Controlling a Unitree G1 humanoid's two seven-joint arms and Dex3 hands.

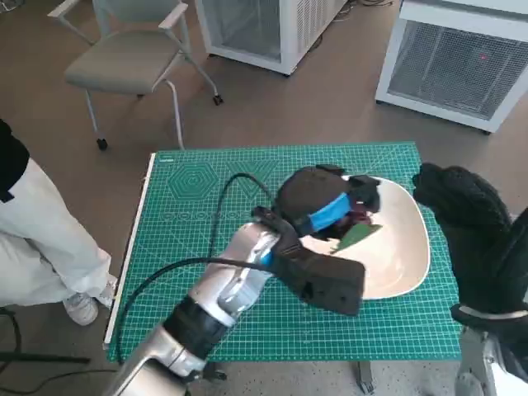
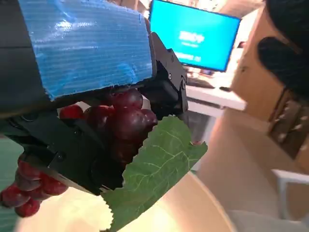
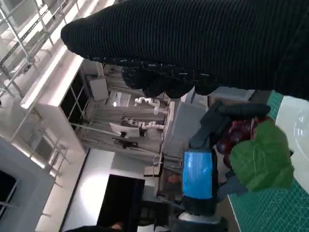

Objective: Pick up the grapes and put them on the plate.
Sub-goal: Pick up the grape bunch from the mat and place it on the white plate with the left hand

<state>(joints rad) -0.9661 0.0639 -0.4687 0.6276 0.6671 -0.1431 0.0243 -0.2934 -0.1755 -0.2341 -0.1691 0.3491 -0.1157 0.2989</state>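
My left hand [image 1: 326, 202] hangs over the cream plate [image 1: 404, 256] and grips a bunch of dark red grapes [image 1: 360, 217] with a green leaf [image 1: 356, 236]. The left wrist view shows the grapes [image 2: 123, 118] held among the black fingers, the leaf [image 2: 154, 169] hanging below them above the plate [image 2: 193, 208]. In the right wrist view the grapes [image 3: 239, 133] and leaf [image 3: 260, 159] sit in that blue-taped hand [image 3: 200, 174]. My right hand [image 1: 466, 214], gloved, is raised beside the plate's right edge and holds nothing; whether its fingers are spread or curled does not show.
A green cutting mat [image 1: 190, 247] covers the small table. A black cable [image 1: 223, 206] loops over my left forearm. A chair [image 1: 132, 58] and white cabinets [image 1: 462, 66] stand behind the table. A person's leg and shoe [image 1: 58, 264] are at the left.
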